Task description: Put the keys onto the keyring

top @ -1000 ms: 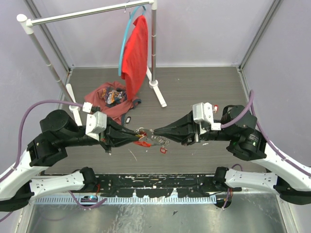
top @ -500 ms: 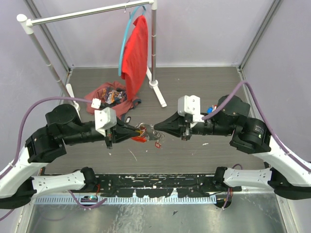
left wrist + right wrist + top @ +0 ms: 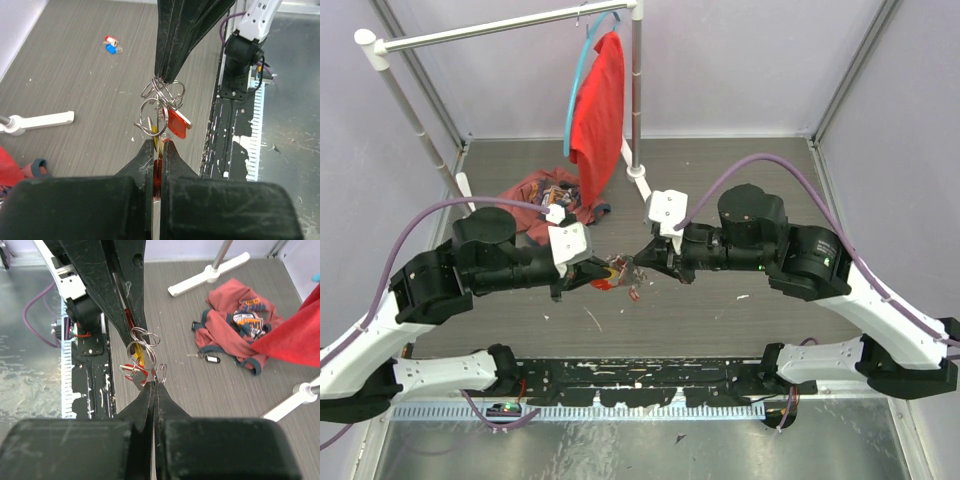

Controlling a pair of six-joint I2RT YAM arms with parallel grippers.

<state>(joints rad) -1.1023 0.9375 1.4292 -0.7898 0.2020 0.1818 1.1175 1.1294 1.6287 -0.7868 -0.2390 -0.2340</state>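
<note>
The keyring [image 3: 150, 116] hangs above the table as a bunch of thin metal rings between both grippers. My left gripper [image 3: 159, 145] is shut on its red strap tag and a yellow strip. My right gripper [image 3: 155, 383] is shut on a small ring [image 3: 161, 374] at the edge of the bunch. A silver key with a red head [image 3: 131, 372] dangles from the rings; in the left wrist view it shows as a red tag [image 3: 178, 123]. From above, the bunch [image 3: 620, 270] sits between the two fingertips. Two more keys, with red and blue heads [image 3: 110, 44], lie on the table.
A white clothes rack [image 3: 638, 120] with a hanging red shirt [image 3: 600, 100] stands at the back. A crumpled red shirt [image 3: 235, 322] lies on the table with a black fob [image 3: 210, 359] beside it. The black rail [image 3: 640, 375] runs along the near edge.
Both arms have come down, still holding the bunch above the table. Both grippers have stayed shut.
</note>
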